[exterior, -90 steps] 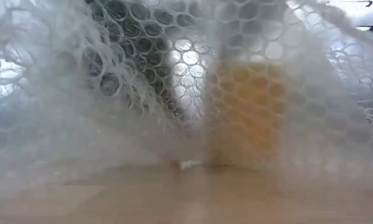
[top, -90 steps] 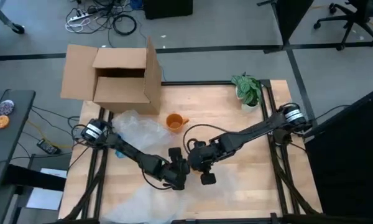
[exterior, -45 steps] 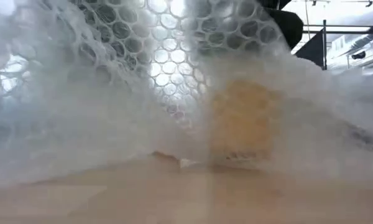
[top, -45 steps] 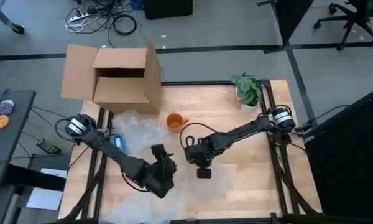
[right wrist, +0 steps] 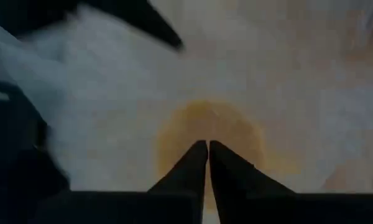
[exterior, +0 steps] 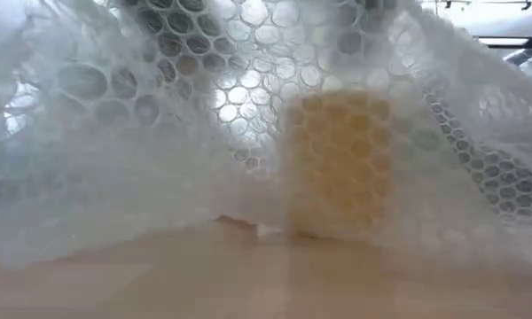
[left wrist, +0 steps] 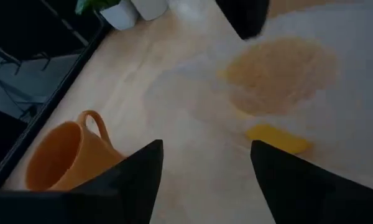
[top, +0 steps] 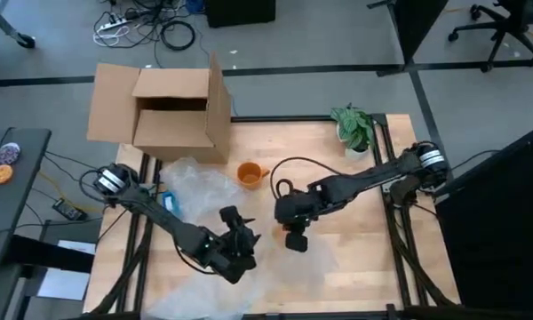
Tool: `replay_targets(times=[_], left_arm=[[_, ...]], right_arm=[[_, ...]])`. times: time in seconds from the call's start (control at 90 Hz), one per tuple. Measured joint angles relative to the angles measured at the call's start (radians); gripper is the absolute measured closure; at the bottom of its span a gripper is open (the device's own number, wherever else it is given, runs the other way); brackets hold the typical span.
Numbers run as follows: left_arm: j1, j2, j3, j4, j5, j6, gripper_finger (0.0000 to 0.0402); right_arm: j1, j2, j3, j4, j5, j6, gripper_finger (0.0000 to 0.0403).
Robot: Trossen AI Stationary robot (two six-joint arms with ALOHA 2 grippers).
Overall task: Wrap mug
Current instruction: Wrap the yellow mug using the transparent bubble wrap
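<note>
The orange mug (top: pixel 249 173) stands upright on the wooden table, its handle toward the right; it also shows in the left wrist view (left wrist: pixel 62 158). A clear sheet of bubble wrap (top: pixel 200 191) covers the table's left and near part and rises like a tent before the low camera (exterior: pixel 160 133). My left gripper (top: pixel 246 236) hovers open above the wrap, near of the mug. My right gripper (top: pixel 295 240) is shut a little to its right. An orange blur (right wrist: pixel 205 134) shows through the wrap beyond its fingertips; what it is cannot be told. My right gripper is shut on nothing above the bubble wrap, its fingers (right wrist: pixel 193 162) closed tip to tip and pointing down. In the low view the wrap (exterior: pixel 275 80) stands raised off the table.
An open cardboard box (top: pixel 164 111) stands at the far left corner. A small potted plant (top: pixel 355 129) stands at the far right. A small yellow thing (left wrist: pixel 276 138) lies under the wrap. Bare wood lies along the table's right side (top: pixel 364 231).
My left gripper has drawn away from the right gripper toward the table's left edge. My right gripper has moved a little toward the far edge. In the low view the raised wrap has shifted, and the dark arm behind it no longer shows.
</note>
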Motion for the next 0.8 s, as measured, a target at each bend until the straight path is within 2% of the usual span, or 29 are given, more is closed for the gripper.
replay_targets(times=[0.144,0.333,0.556,0.644,0.8], left_arm=[[-0.008,0.017,0.000,0.004,0.003,0.001,0.0172],[-0.013,0.019,0.000,0.009,0.003,0.003,0.0172],[-0.017,0.023,-0.001,0.040,0.000,0.031,0.0172],[-0.018,0.024,-0.034,0.169,0.012,0.099,0.0172],[-0.015,0.024,-0.152,0.522,0.075,0.294,0.0172]], right_arm=[[0.029,0.017,0.002,0.064,-0.013,-0.037,0.0403],[0.042,0.143,0.002,0.075,-0.026,-0.048,0.0403],[-0.002,0.244,0.002,-0.006,-0.018,-0.047,0.0403],[-0.017,0.265,0.002,-0.032,-0.013,-0.047,0.0403],[-0.018,0.273,0.004,-0.029,-0.005,-0.048,0.0403]])
